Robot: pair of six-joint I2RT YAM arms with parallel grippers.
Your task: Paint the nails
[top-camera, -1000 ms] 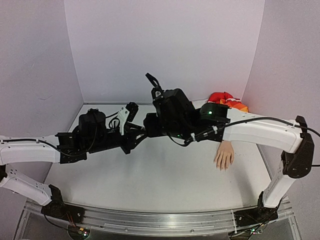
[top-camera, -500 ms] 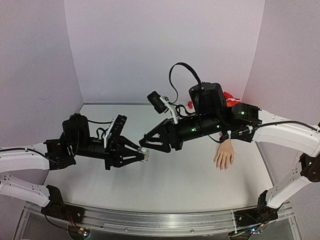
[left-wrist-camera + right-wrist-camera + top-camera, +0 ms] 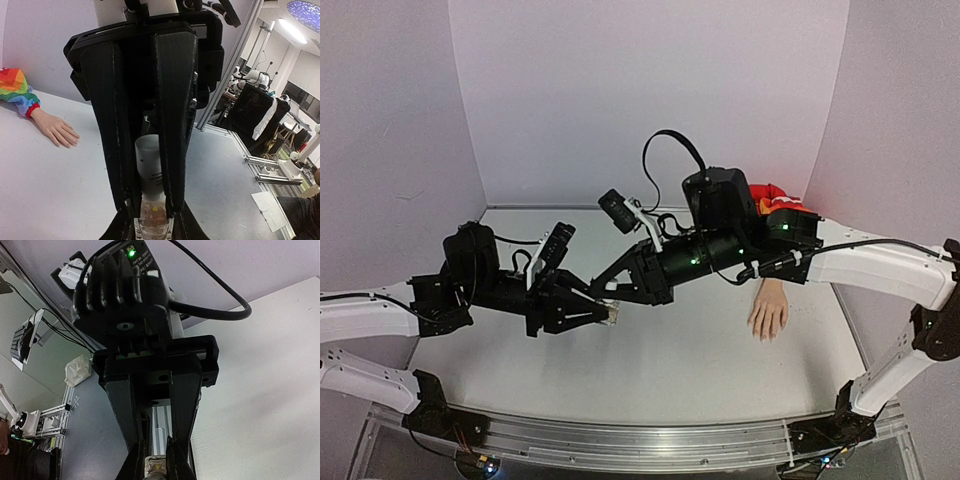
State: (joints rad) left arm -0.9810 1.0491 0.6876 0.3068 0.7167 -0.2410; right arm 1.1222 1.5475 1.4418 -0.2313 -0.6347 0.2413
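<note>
Two tools, one bottle, one fake hand

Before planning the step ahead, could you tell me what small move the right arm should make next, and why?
Probably twist the cap off: the right gripper is shut on the white cap, the left gripper holds the bottle, and the fake hand lies unpainted, apart from both.
</note>
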